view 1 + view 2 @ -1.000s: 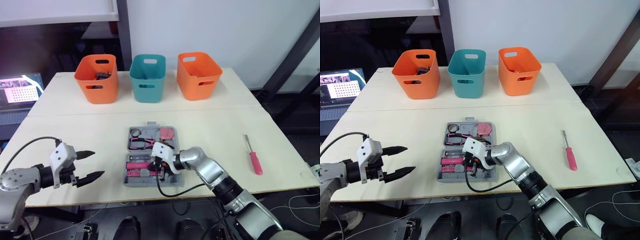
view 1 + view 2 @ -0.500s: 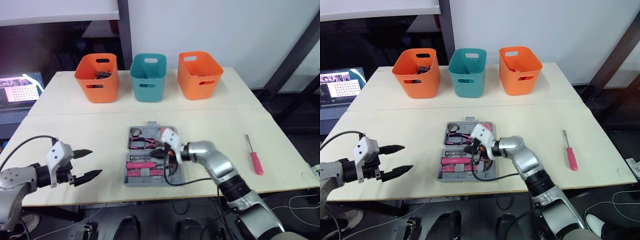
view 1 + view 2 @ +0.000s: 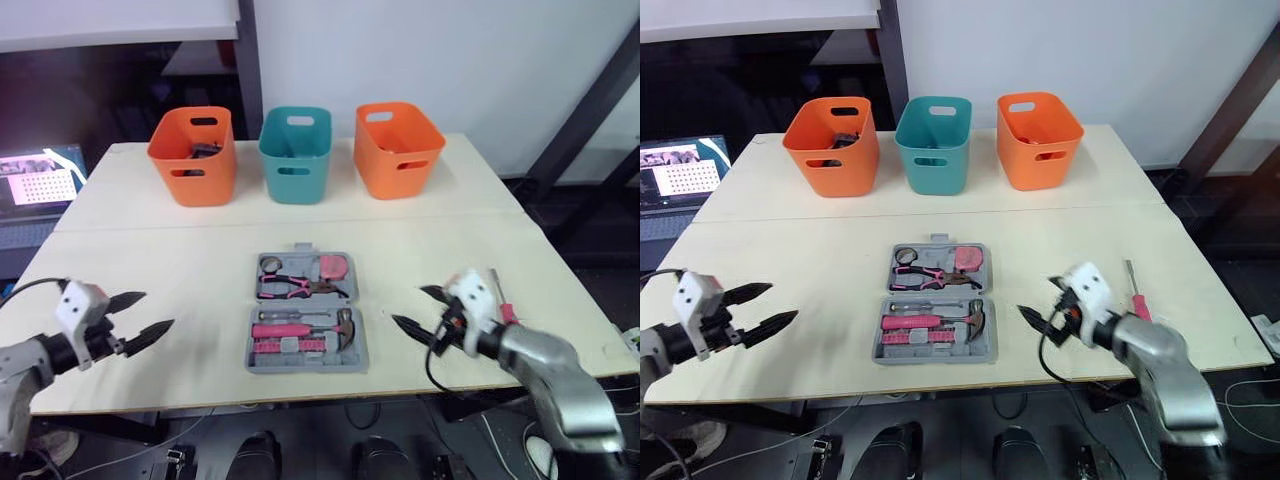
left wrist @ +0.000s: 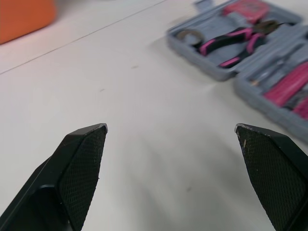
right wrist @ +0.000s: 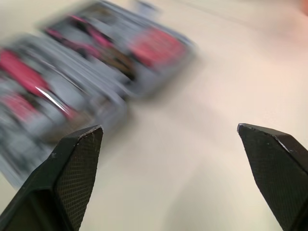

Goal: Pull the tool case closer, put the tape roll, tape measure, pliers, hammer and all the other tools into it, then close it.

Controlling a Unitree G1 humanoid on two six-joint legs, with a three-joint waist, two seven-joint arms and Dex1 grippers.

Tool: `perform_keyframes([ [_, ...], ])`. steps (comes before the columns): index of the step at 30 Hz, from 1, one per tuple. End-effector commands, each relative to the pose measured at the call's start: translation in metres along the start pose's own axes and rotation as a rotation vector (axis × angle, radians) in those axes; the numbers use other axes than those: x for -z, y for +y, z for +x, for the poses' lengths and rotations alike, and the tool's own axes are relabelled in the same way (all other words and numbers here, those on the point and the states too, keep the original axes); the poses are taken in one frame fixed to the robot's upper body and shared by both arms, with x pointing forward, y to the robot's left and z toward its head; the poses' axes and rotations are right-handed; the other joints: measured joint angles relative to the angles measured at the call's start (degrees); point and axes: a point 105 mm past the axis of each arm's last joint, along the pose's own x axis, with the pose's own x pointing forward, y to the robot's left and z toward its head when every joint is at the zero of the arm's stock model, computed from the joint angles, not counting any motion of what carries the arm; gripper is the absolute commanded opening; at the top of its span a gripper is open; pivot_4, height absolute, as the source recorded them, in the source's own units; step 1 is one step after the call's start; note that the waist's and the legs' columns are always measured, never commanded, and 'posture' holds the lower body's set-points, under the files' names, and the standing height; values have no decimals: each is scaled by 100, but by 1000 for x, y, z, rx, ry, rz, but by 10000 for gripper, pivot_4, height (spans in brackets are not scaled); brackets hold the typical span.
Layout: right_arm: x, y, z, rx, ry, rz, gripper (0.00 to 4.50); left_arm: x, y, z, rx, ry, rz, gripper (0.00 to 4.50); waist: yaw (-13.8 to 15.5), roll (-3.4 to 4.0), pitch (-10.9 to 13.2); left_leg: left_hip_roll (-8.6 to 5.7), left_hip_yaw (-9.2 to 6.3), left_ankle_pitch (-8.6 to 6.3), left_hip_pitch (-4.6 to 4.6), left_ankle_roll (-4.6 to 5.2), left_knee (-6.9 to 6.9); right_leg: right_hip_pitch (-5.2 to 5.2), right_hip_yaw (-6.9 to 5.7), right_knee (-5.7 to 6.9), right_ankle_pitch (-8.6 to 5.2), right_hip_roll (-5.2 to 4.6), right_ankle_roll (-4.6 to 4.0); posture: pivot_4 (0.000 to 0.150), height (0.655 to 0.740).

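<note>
Two hands hang low over the desk [image 3: 180, 250], one on each side of the tool case [image 3: 306, 345], and both are empty. The left hand [image 3: 150, 311] has its black fingers [image 4: 77, 163] spread wide, tips turned toward the case, which lies well apart from it. The right hand [image 3: 409, 306] is spread just as wide and also faces the case, with a strip of bare desk between its fingertips and the case's near edge. The case lies open and flat between the two hands, nearer the right one. Its half farther from the hands holds what seems to be the tape roll [image 3: 270, 265] (a small ring, hard to make out), the pliers [image 3: 290, 287] and the pink tape measure [image 3: 335, 266]. The half nearer the hands holds the hammer [image 3: 300, 328] above a row of pink pieces. A red-handled screwdriver [image 3: 1136, 301] lies on the desk just beside the right hand, on the side away from the case. Far beyond both hands, along the back of the desk, stand an orange bin [image 3: 192, 155], a teal bin [image 3: 295, 155] and a second orange bin [image 3: 398, 150].
</note>
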Motion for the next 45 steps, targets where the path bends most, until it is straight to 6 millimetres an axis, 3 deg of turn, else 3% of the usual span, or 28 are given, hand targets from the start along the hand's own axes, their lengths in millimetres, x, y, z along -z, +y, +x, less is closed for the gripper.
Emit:
perform_keyframes([
  [1, 10, -12, -37, 170, -60, -22, 44698, 11, 15, -19, -129, -23, -8, 45000, 11, -1, 0, 0, 1, -1, -1, -1, -2, -1, 0, -4, 0, -1, 0, 1500, 7400],
  [5, 38, -27, -73, 343, -2, -30, 44698, 21, 18, -37, -201, -52, -30, 45000, -3, 1, 0, 2, 3, -14, 1, -22, -2, -11, -1, -29, 5, -4, -5, 1500, 7400],
  [8, 47, -33, -91, 434, 2, -19, 44698, 26, 20, -47, -232, -59, -45, 45000, -3, 0, -1, 30, 21, -18, 3, -29, -2, -3, -12, -74, 20, -4, -26, 1500, 7400],
  [16, 41, -32, -91, 468, -43, -39, 44698, 17, 14, -32, -171, -76, -25, 45000, 10, 1, -1, 59, 56, -39, 3, -61, -2, -14, -16, -87, 22, -4, -31, 1500, 7400],
  [25, 12, -29, -93, 453, -80, -30, 44698, -54, -38, 26, 221, -151, 127, 45000, 36, 2, -1, 60, 56, -36, 2, -56, -1, -3, -20, -80, 24, 2, -32, 1500, 7400],
  [28, 13, -31, -99, 474, -27, -40, 44698, -68, -67, 41, 455, -81, 145, 45000, 36, 6, -1, 61, 54, -32, 2, -49, 0, 9, -19, -77, 23, 8, -32, 1500, 7400],
  [34, 14, -23, -112, 525, 0, 33, 44698, -114, -96, 66, 705, -85, 232, 45000, 72, 10, 2, 63, 51, -30, 0, -45, 1, 9, -17, -76, 23, 21, -32, 1500, 7400],
  [40, 11, -24, -125, 591, 32, 59, 44698, -147, -113, 84, 795, -172, 299, 45000, 102, 16, 4, 68, 52, -28, 1, -43, 6, 9, -11, -72, 24, 31, -31, 1500, 7400],
  [45, 0, -58, -109, 582, 74, 62, 44698, -156, -110, 87, 756, -203, 333, 45000, 55, 13, 7, 68, 55, -28, 2, -42, 20, 12, -4, -70, 27, 33, -31, 1500, 7400],
])
